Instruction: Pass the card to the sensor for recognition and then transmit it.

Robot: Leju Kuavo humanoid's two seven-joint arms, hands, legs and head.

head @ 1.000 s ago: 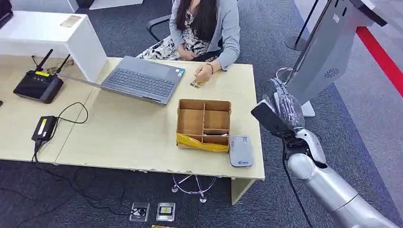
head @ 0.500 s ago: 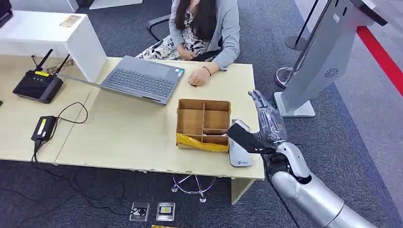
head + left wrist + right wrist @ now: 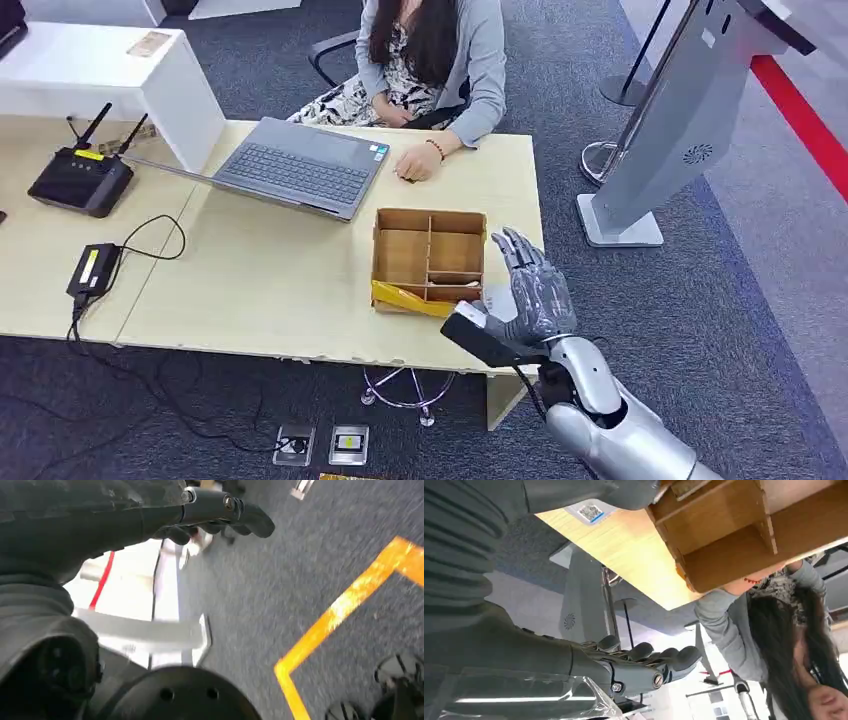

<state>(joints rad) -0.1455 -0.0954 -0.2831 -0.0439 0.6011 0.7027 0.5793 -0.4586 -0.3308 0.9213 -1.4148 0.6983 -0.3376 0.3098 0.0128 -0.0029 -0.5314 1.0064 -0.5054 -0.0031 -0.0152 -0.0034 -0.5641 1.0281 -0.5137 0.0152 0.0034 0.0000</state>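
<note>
Sensor (image 3: pixel 497 302) mostly hidden under spread, empty right hand (image 3: pixel 528 290), wooden divider box (image 3: pixel 429 259) beside, laptop (image 3: pixel 296 166) beyond, left hand (image 3: pixel 150 510) open.

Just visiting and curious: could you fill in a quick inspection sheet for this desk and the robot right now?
Surface: light wood desk.
Job's things: grey card reader at desk edge, mostly under right hand; card not made out.
Clutter: wooden divider box, open laptop, black router, power adapter.
Hands: right hand fingers spread; left hand open, over floor.
Cables: adapter lead loops on desk.
Surroundings: seated person, grey kiosk.
</note>
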